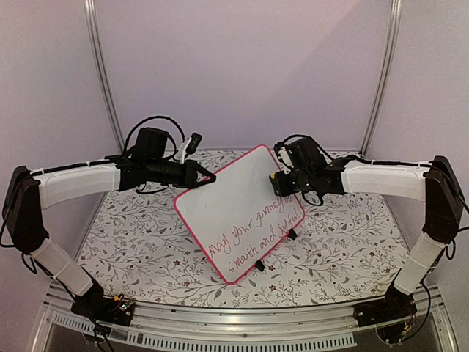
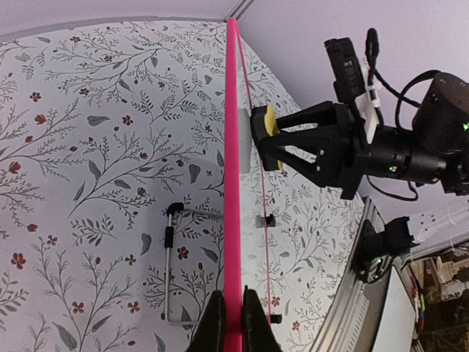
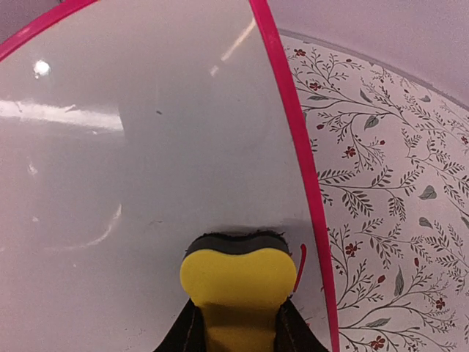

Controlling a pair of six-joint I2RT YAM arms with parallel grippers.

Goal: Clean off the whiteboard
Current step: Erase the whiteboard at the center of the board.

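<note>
I find the whiteboard tilted up over the table, its pink frame pinched edge-on at 1 point by the left gripper, fingers closed on it. The right gripper is clamped on the yellow eraser, whose pad presses the board face just inside the right frame (the red writing lies lower, unwiped). Risk 1: wiping force may pivot or slide the board out of that single pinch. Risk 2: the eraser may ride over the frame, catching the edge and losing contact.
</note>
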